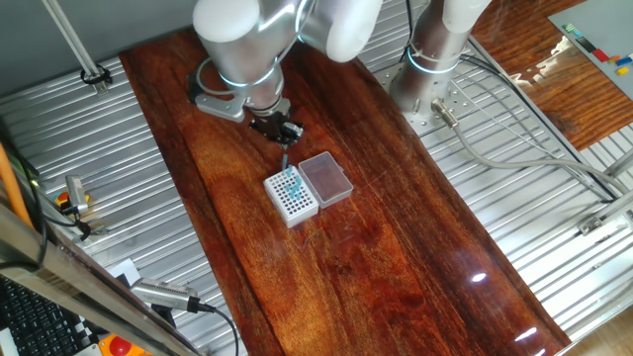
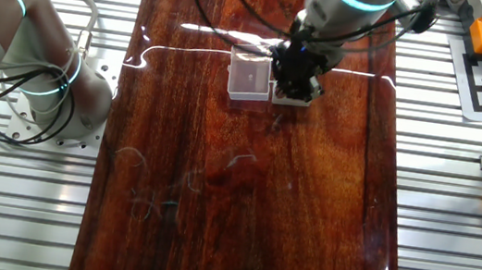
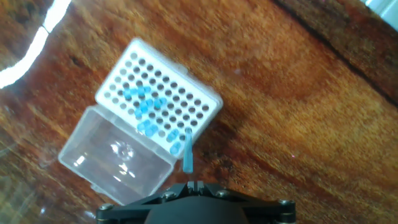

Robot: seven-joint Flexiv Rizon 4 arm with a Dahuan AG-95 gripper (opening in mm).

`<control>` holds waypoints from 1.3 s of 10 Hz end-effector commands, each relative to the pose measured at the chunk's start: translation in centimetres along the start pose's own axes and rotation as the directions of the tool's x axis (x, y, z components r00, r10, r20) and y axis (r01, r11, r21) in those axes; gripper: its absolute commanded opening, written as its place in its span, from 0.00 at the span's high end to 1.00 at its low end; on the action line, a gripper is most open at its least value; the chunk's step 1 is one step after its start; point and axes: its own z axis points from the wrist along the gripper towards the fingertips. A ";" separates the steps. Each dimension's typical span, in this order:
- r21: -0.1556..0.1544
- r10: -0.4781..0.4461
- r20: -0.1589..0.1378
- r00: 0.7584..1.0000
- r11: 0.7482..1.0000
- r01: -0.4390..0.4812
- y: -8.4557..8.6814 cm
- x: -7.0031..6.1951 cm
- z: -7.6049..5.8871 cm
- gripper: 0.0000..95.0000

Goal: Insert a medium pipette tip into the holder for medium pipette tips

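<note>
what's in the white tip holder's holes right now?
In the holder, a cluster of blue tips fills some central holes; most holes look empty. The gripper holds another tip over its near edge. Hole depths aren't visible.

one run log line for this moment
phase: insertion approach | tool: shut on medium pipette tip, above holder | holder for medium pipette tips: on table, some teal tips seated | clear box: touching holder | tip seated: not yet

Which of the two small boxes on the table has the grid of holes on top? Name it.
The holder for medium pipette tips: a white block whose top is dotted with dark holes, some holding blue tips. The clear box touching it is see-through, without holes.
</note>
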 end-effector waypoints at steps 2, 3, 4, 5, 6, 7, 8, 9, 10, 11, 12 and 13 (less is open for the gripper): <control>0.001 0.017 0.001 1.000 1.000 -0.017 0.6 -0.7 0.4 1.00; 0.005 0.025 0.002 1.000 1.000 -0.025 0.9 -1.1 0.5 1.00; 0.008 0.036 0.006 0.999 0.999 -0.036 1.1 -1.6 0.6 1.00; 0.007 0.038 0.005 0.999 0.999 -0.038 1.1 -2.2 0.3 1.00; 0.007 0.042 0.002 0.999 0.999 -0.042 1.2 -2.6 0.0 1.00; 0.007 0.043 0.001 0.999 0.999 -0.043 1.2 -2.8 -0.2 1.00; 0.009 0.039 -0.001 0.999 0.999 -0.039 1.2 -2.7 -0.2 1.00; 0.010 0.031 -0.001 1.000 0.999 -0.031 1.0 -2.4 -0.2 1.00; 0.011 0.021 0.001 1.000 1.000 -0.021 0.7 -1.9 -0.1 1.00; 0.012 0.009 0.004 1.000 1.000 -0.009 0.2 -1.4 0.0 1.00; 0.012 -0.002 0.005 1.000 1.000 0.002 -0.4 -0.9 0.2 1.00; 0.010 -0.027 0.004 1.000 1.000 0.027 -1.3 0.2 0.3 1.00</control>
